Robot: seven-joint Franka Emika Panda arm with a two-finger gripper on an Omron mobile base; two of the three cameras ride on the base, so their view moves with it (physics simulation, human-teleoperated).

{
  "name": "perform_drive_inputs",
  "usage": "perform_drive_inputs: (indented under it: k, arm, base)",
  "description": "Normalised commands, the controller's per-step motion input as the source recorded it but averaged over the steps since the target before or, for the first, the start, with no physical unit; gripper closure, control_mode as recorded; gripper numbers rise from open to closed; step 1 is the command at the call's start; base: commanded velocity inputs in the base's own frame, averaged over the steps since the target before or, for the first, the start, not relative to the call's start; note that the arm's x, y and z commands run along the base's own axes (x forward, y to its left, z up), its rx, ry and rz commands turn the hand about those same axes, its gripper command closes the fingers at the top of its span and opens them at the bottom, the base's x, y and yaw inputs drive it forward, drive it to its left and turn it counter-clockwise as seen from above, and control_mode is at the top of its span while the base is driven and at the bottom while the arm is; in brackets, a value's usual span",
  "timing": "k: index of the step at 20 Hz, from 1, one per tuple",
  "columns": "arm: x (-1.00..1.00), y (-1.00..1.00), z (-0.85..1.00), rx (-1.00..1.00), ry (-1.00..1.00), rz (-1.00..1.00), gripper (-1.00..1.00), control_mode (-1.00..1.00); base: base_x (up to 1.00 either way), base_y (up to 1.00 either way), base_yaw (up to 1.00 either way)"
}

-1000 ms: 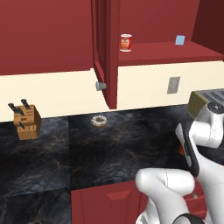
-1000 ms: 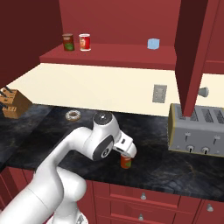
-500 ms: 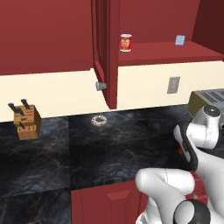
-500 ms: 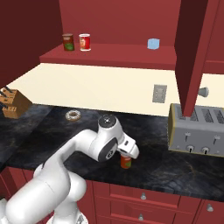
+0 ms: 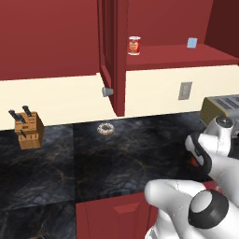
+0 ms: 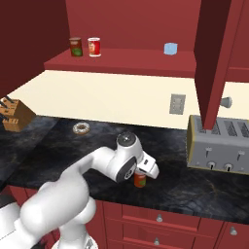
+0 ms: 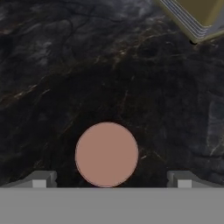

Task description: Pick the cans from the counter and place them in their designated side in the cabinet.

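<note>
A small red can (image 6: pixel 140 180) with a dark band stands on the black counter (image 6: pixel 194 188), left of the toaster. In the hand view its round pale-brown top (image 7: pixel 106 154) lies between my two fingertips (image 7: pixel 42 180), which stand wide apart. My gripper (image 6: pixel 142 172) hangs open just over that can, pointing down. From the left, the gripper (image 5: pixel 193 158) sits low at the right edge. On the open cabinet's red shelf (image 6: pixel 131 56) stand a dark can (image 6: pixel 75 46) and a bright red can (image 6: pixel 94 46), the red one also in the left base view (image 5: pixel 134 45).
A light-blue box (image 6: pixel 170 48) sits further right on the shelf. The open cabinet door (image 6: pixel 214 53) with its grey knob (image 6: pixel 226 102) hangs above a toaster (image 6: pixel 219 146). A doughnut (image 6: pixel 81 128) and a knife block (image 6: pixel 12 114) lie to the left.
The hand has edged a little right and down over the can on the counter. The can and the shelf items have not moved.
</note>
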Motion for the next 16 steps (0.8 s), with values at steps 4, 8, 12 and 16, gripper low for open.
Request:
perform_drive_inputs:
  k: [4,8,12,16]
  arm:
    - [0.22,-0.07,-0.25,0.00,0.01,0.00,-1.00,-1.00]
    - [0.23,-0.04,-0.25,0.00,0.01,0.00,-1.00,-1.00]
    - [0.24,-0.06,-0.24,0.00,0.01,0.00,-1.00,-1.00]
    - [0.22,-0.07,-0.22,0.00,0.00,0.00,-1.00,-1.00]
  base:
    - [0.00,0.00,0.00]
    - [0.00,0.00,0.00]
    - [0.00,0.00,0.00]
    - [0.00,0.00,0.00]
